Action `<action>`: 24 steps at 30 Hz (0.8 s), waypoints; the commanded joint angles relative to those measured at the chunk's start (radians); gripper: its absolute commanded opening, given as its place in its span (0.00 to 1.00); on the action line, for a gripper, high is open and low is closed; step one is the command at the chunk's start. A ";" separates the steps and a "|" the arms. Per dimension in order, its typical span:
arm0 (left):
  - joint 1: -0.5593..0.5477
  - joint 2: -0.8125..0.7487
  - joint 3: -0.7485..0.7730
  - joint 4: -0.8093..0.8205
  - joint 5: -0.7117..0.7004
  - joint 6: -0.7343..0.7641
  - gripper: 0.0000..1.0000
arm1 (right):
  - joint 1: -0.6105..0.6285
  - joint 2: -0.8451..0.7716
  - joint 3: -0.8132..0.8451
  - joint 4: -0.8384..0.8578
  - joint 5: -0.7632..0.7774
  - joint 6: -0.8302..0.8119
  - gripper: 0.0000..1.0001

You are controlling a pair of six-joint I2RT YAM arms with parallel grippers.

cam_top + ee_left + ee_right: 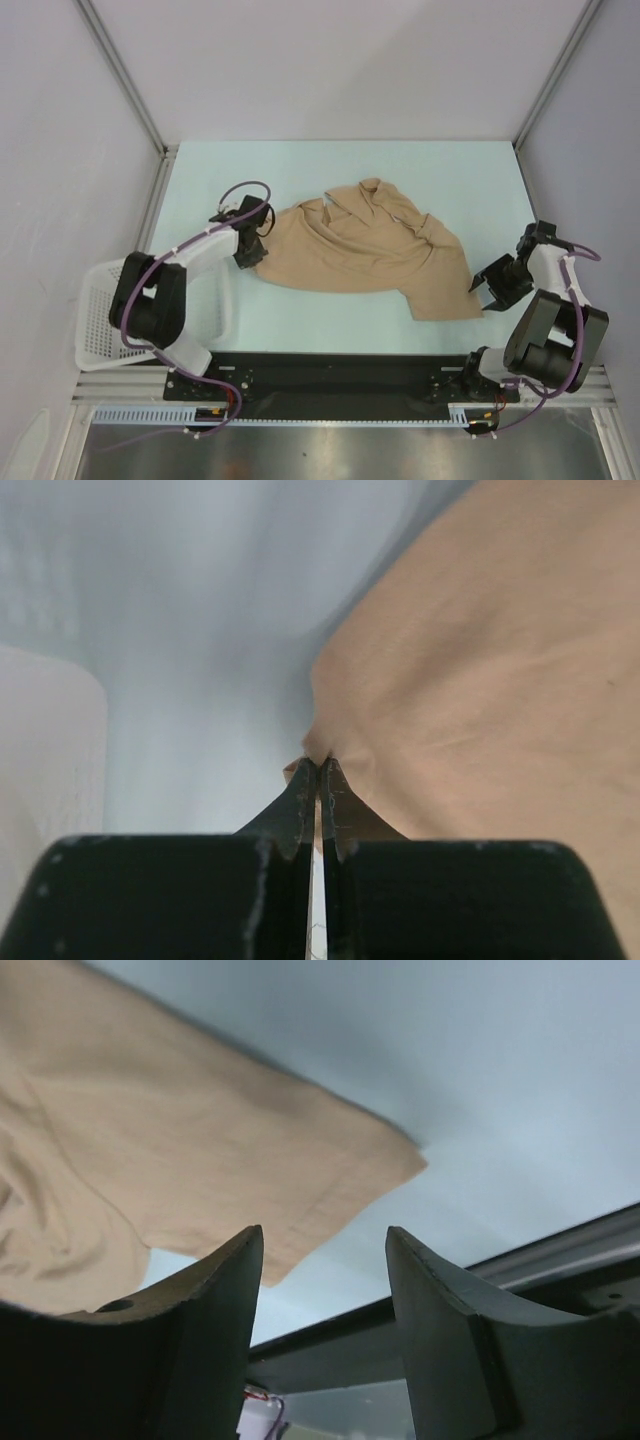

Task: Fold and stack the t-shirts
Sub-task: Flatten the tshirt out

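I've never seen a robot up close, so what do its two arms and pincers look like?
The left arm and right arm are alike: chunky black joints joined by white shells, with a purple cable looped along each. The left gripper and right gripper each end in two black fingers that taper towards the tips.

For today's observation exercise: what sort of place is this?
Likely a robotics lab work cell: two arms bolted to a rail, a table enclosed by plain panels, a tan t-shirt laid out.
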 commanded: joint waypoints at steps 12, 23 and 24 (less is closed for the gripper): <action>-0.019 -0.167 -0.077 0.218 0.095 0.177 0.01 | 0.083 0.100 -0.061 0.058 0.216 0.066 0.54; -0.020 -0.175 -0.025 0.189 0.094 0.200 0.00 | 0.029 0.086 -0.098 0.184 0.207 0.074 0.53; -0.019 -0.175 -0.025 0.183 0.094 0.200 0.00 | 0.026 0.092 -0.101 0.188 0.207 0.071 0.53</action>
